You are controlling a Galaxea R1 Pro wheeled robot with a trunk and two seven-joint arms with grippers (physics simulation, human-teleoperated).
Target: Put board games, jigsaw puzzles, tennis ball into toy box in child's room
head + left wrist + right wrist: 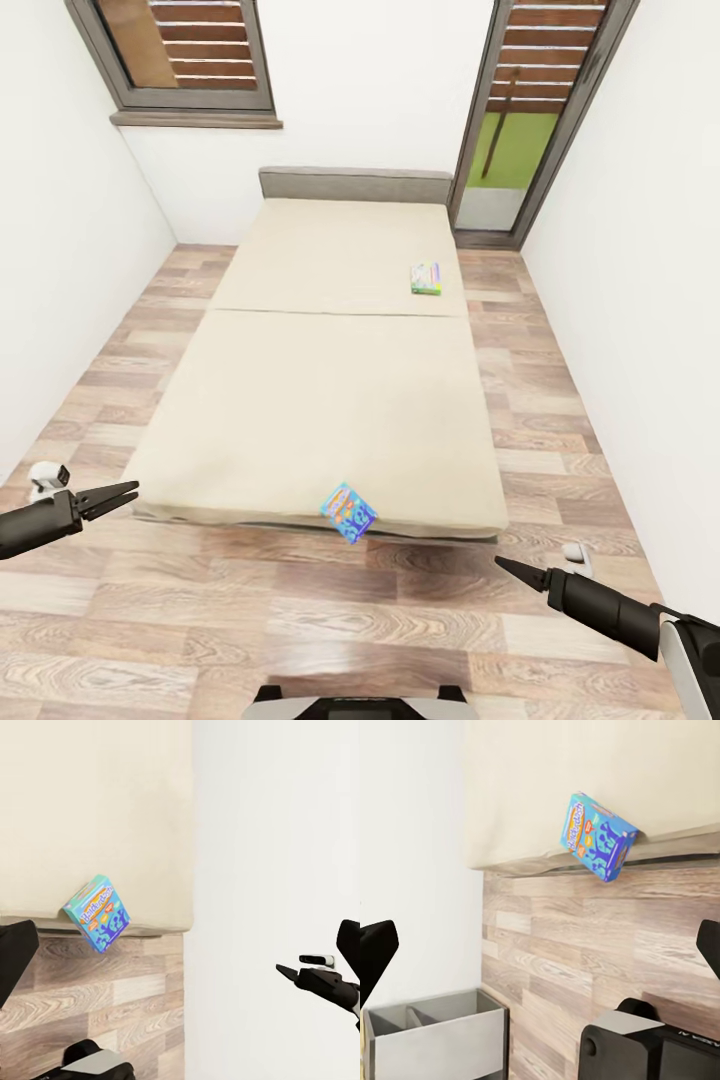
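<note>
Beige bed [320,400] ahead, green-edged board game [426,278] lying flat at one o'clock, blue board game [349,512] tipping off the foot edge at six, left gripper [125,493] and right gripper [510,568] both open, empty — fetching step, roll closer.

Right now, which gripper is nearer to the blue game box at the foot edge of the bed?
Right. The right gripper is just beyond the blue game box, slightly lower; the left gripper is farther off on its other side.
</note>
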